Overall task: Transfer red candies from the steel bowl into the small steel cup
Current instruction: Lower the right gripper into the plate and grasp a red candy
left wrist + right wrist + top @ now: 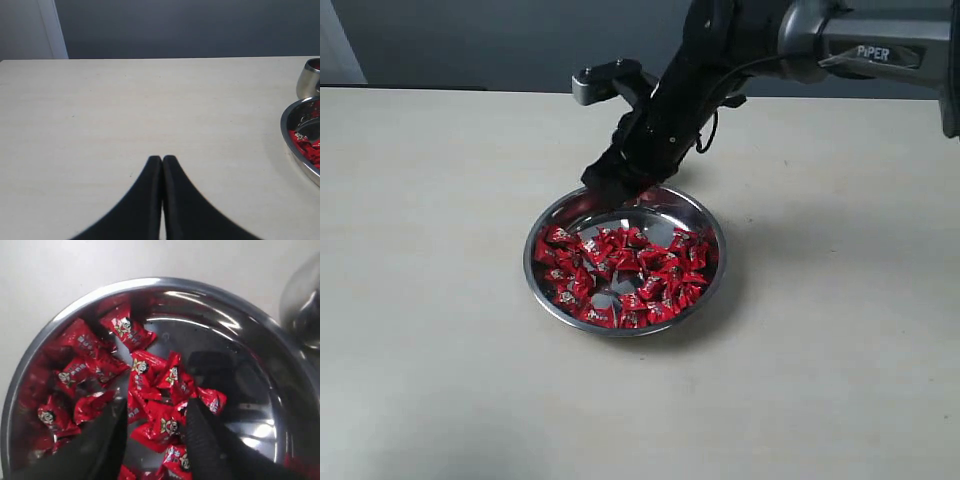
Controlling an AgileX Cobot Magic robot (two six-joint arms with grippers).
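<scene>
The steel bowl sits mid-table, holding a heap of red candies. My right gripper comes down over the bowl's far rim. In the right wrist view it is open, its dark fingers spread well above the red candies in the steel bowl, with nothing between them. The small steel cup stands just outside the bowl; the arm hides it in the exterior view. My left gripper is shut and empty over bare table, with the small steel cup and steel bowl off to one side.
The beige table runs wide on all sides of the bowl, with its far edge against a dark wall. The right arm's dark links cross above the bowl's far side.
</scene>
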